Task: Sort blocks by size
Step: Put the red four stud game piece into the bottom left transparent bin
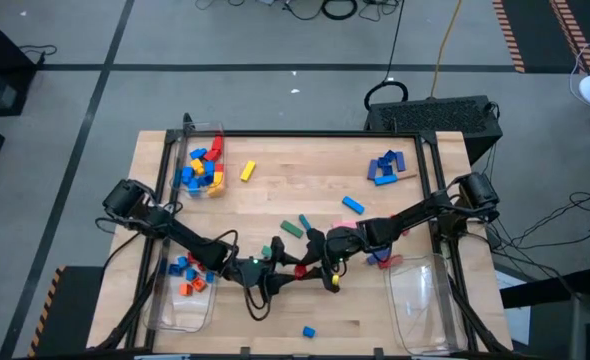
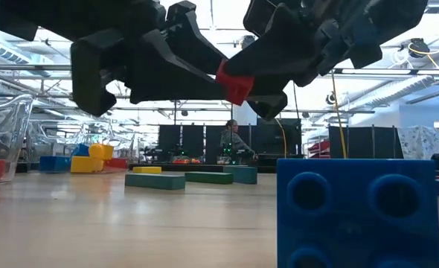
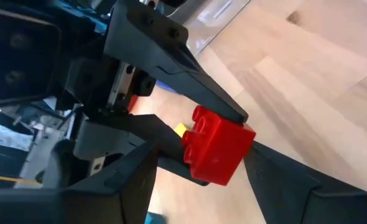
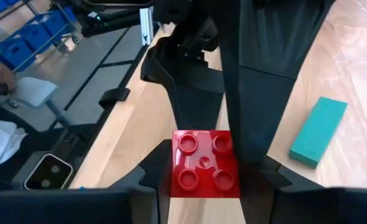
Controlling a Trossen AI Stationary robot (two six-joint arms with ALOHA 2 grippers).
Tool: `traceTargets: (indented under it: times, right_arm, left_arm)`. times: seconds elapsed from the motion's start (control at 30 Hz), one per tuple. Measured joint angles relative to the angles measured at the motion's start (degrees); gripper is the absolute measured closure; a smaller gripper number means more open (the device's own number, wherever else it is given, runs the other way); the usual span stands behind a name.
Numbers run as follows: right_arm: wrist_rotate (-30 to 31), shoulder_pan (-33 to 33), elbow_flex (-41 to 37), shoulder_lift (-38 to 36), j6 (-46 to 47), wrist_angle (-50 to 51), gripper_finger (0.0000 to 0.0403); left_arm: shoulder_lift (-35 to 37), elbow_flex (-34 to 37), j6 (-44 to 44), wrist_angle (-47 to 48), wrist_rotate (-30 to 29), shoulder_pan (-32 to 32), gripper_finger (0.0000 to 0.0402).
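Observation:
A red four-stud brick hangs above the middle of the table, where both arms meet. My right gripper reaches in from the right and is shut on it. My left gripper reaches in from the left and is open. Its fingers stand on either side of the brick; whether one touches it I cannot tell. Other blocks lie loose on the wood: green bars, a yellow brick and a blue pile. My right gripper pinches the red brick by two opposite side walls between its two fingers, near their free ends. The fingers come slanting down from the table's right side. The brick is lifted clear of the table, with its studs turned toward my right wrist.
A clear bin at the far left holds several blocks. Another bin at the near left holds blue and orange ones. A third bin stands at the near right. A small blue brick lies near the front edge.

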State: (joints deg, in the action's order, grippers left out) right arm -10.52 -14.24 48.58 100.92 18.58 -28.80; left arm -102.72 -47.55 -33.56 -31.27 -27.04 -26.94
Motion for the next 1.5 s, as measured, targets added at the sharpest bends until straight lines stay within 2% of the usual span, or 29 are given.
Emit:
traceTargets:
  times: [0.37, 0.5, 0.87, 1.13, 1.3, 1.5]
  right_arm:
    - [-0.67, 0.85, 0.02, 0.00, 1.81, -3.69, 0.0286]
    - [-1.41, 1.31, 0.11, 0.00, 2.65, -4.62, 0.0286]
    - [-2.51, 1.51, 0.20, 0.00, 4.19, -5.91, 0.0283]
    - [-0.56, 1.66, 0.20, -0.44, 3.45, -5.56, 0.0155]
    - [8.36, 1.88, 0.20, -3.67, 4.04, 5.67, 0.0114]
    - [23.83, 0.86, 0.14, -10.42, 3.31, 19.89, 0.0115]
  left_arm:
    - [0.00, 0.00, -3.91, -3.30, 0.09, -0.09, 0.0216]
    - [-0.02, -0.02, -5.93, -4.61, 2.36, -0.02, 0.0232]
    - [-0.02, -0.11, -6.80, -5.50, 2.68, 0.02, 0.0292]
    - [0.26, -0.07, 6.83, -7.41, -2.80, 0.67, 0.0297]
    - [1.48, -0.09, 14.17, -6.59, -5.80, 1.49, 0.0297]
    - [4.67, -0.09, 22.56, -0.71, -6.70, 2.80, 0.0298]
